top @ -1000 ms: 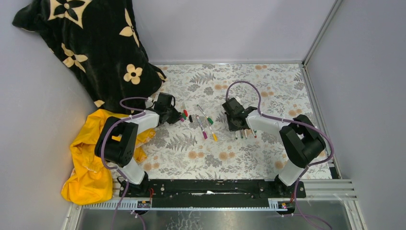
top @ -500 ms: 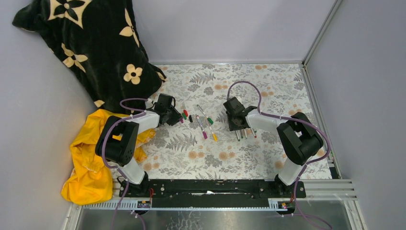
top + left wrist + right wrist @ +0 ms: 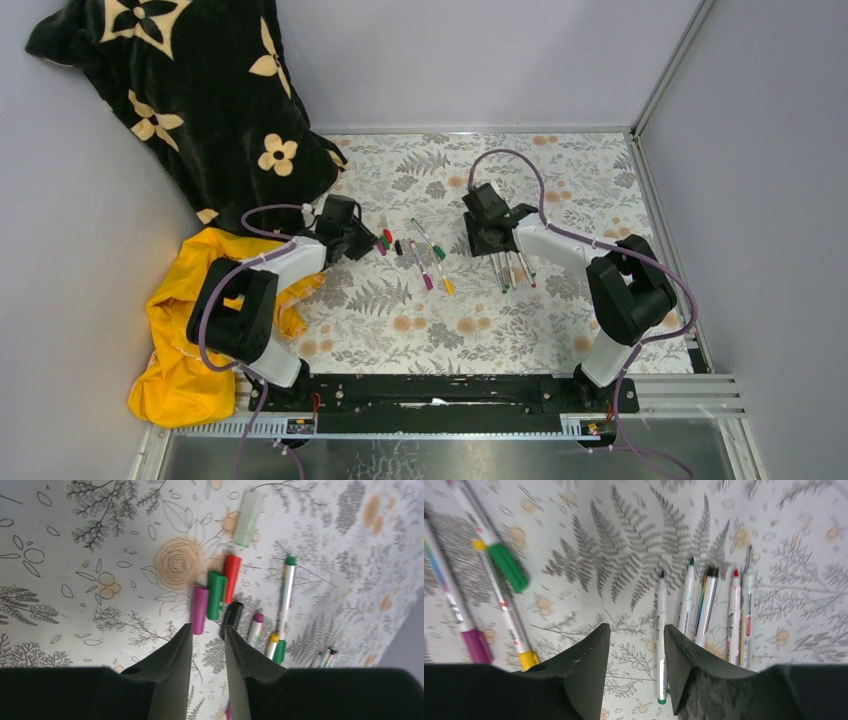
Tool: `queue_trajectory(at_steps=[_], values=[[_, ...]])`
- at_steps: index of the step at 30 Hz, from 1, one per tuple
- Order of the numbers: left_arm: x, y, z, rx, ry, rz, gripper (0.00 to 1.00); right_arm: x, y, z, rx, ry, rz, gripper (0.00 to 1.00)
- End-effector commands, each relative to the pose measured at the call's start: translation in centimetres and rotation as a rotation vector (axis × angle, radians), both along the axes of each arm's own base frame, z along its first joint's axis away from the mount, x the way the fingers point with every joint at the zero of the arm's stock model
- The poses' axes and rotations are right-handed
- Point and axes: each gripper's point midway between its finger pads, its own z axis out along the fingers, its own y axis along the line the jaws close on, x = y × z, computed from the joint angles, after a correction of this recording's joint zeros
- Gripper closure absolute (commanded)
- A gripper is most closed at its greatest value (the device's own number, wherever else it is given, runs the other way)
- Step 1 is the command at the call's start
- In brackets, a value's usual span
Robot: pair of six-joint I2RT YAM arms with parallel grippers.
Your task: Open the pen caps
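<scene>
Pulling back from the row of uncapped pens [image 3: 706, 600], the right end effector [image 3: 636, 630] is spreading empty, leaving them just nearer; the left end effector [image 3: 206, 630], slightly parted and empty, is hovering just left of the loose pen caps [image 3: 216, 595]. Three capped pens [image 3: 428, 265] are waiting between them.

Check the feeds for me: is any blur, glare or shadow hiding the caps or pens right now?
Top external: even light, no glare, but the caps are tiny specks. Left wrist: caps fairly sharp, well lit; the left end effector is a dark, soft-edged mass. Right wrist: pens crisp at centre, softer at the left edge; the right end effector is near black, without detail.
</scene>
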Motion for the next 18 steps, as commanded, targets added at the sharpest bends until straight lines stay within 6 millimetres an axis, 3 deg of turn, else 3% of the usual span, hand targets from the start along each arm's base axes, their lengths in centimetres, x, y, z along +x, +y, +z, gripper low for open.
queue_trajectory(at_steps=[1, 5, 11, 14, 18], values=[[0.4, 0.0, 2.5, -0.025, -0.067, 0.017, 0.64, 2.5, 1.7, 5.5, 0.033, -0.109, 0.042, 0.48], [0.3, -0.5, 4.4, -0.071, -0.11, 0.004, 0.62, 3.7, 4.9, 6.3, 0.047, -0.092, 0.145, 0.44], [-0.2, -1.4, 6.3, -0.128, -0.154, -0.031, 0.48, 6.6, 10.1, 6.3, 0.072, -0.069, 0.26, 0.39], [-0.5, -1.7, 7.2, -0.154, -0.18, -0.051, 0.38, 7.7, 11.6, 5.7, 0.085, -0.052, 0.277, 0.37], [-0.8, -2.0, 8.4, -0.175, -0.206, -0.071, 0.35, 8.4, 13.3, 4.3, 0.096, -0.018, 0.304, 0.34]])
